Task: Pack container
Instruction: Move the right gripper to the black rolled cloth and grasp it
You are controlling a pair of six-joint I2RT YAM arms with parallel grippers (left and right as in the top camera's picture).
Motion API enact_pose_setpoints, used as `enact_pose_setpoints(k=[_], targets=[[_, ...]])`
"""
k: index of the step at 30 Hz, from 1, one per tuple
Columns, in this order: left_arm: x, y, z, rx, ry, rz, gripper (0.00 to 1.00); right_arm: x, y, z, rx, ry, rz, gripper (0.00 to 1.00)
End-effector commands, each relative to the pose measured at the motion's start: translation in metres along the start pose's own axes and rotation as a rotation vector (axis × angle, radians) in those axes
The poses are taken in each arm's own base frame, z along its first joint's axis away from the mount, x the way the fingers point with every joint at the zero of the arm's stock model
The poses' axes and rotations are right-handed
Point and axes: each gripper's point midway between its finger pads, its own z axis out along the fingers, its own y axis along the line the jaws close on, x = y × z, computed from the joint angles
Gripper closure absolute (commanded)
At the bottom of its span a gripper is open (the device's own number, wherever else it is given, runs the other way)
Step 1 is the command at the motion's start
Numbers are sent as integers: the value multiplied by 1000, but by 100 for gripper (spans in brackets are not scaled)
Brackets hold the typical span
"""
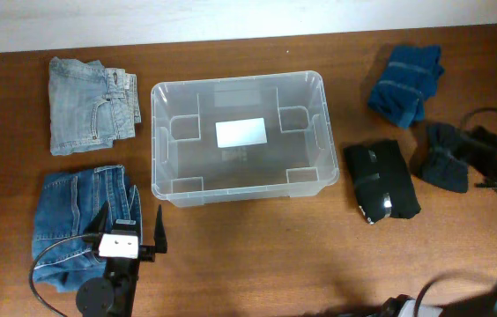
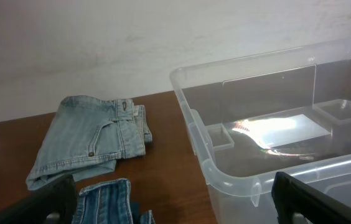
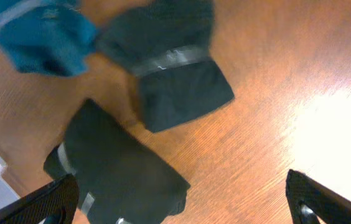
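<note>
The left end effector hangs over folded dark blue denim jeans at 8 o'clock on the brown wooden surface, its fingers spread wide. Folded pale blue denim jeans lie at 10 o'clock.

The large rectangular clear plastic container stands at the centre, at 1 o'clock from the left end effector and apart from it. Inside it, only its moulded ribs and a white label on the base show.

A folded black garment with a pale stripe lies at 3 o'clock of the container, a folded teal cloth at 2 o'clock, and a smaller folded dark garment further right.

The right end effector is by that dark garment, with the container at its 9 o'clock, well apart. The overhead view leaves its spread unclear. Its wrist view shows the fingers wide apart above the three right-hand cloths. The left wrist view shows the container's near rim corner and glare on the label.
</note>
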Motion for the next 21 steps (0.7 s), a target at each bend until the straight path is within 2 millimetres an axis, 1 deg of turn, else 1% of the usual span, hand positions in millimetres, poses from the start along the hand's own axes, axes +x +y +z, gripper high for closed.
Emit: enact_pose_setpoints(k=[1,2,5,10,15,21], targets=[[0,1,0,-6,-1,20,1,-6,-13,22,-187,104,146,2],[0,1,0,-6,-1,20,0,-7,-17,30,-223,123,140,2],[0,1,0,-6,-1,20,1,-9,-20,49,-315,153,109,2],[0,1,0,-6,-1,20,1,-18,-33,83,-325,150,67,2],[0,1,0,-6,-1,20,1,-33,-36,102,-313,90,-16,2],[0,1,0,-6,-1,20,0,-39,-32,122,-331,66,-101,2]])
